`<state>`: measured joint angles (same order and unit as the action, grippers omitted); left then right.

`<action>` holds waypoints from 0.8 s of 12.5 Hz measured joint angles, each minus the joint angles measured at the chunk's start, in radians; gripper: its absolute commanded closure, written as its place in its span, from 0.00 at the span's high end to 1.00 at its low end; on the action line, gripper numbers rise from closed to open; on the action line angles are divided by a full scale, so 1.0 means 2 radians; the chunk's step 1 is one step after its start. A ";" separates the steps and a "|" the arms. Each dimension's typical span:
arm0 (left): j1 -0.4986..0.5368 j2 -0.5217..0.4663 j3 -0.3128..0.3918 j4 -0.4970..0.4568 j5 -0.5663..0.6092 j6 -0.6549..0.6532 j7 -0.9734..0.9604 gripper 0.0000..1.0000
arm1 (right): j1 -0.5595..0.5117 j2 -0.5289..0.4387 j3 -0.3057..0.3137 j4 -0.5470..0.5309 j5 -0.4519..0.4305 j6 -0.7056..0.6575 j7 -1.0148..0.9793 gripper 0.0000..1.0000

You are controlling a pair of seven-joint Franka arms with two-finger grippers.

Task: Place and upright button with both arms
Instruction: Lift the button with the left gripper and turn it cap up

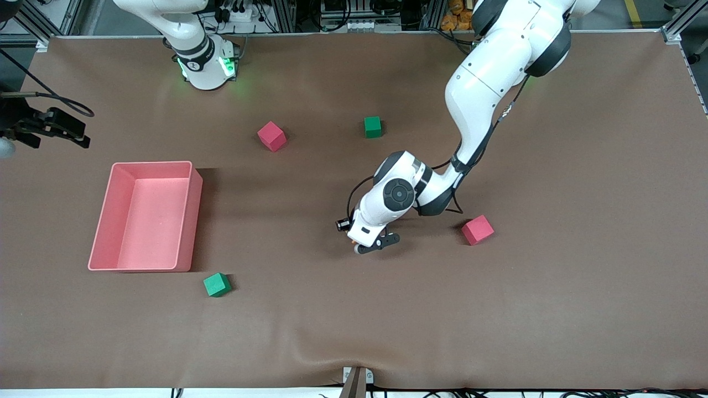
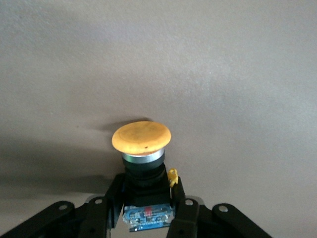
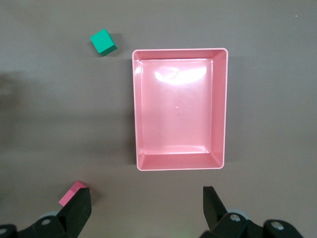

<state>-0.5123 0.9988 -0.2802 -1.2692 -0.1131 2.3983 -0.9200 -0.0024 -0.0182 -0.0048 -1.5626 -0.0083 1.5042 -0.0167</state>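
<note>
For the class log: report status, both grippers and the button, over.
Left gripper low at mid-table, jaws shut on button. Right gripper open, waiting above pink bin. Nothing in the way.

A big flat table with a smooth brown cover [image 1: 581,309] fills the room's middle. Grey metal frame bars [image 1: 677,25] stand at its corners. Black cables and plugs [image 1: 238,11] sit along its top edge. Soft light makes dark shadows on the cover.
</note>
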 measured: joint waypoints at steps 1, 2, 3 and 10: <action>-0.004 0.000 0.000 0.002 0.000 0.002 -0.002 0.00 | 0.002 0.000 0.003 0.002 0.000 0.000 0.000 1.00; -0.009 -0.001 -0.001 0.006 0.000 0.003 -0.002 0.00 | 0.005 0.000 0.003 0.006 0.000 0.000 0.000 1.00; -0.017 -0.003 0.000 0.011 0.000 0.004 -0.002 0.00 | 0.007 -0.001 0.003 0.011 0.000 0.000 0.000 1.00; -0.124 -0.076 0.014 0.018 0.215 -0.039 -0.125 0.00 | 0.008 0.000 0.001 0.028 0.000 0.001 0.000 1.00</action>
<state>-0.7605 0.8466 -0.2512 -1.2324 0.3166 2.3198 -1.1698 0.0131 -0.0190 -0.0020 -1.5062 -0.0083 1.5069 -0.0161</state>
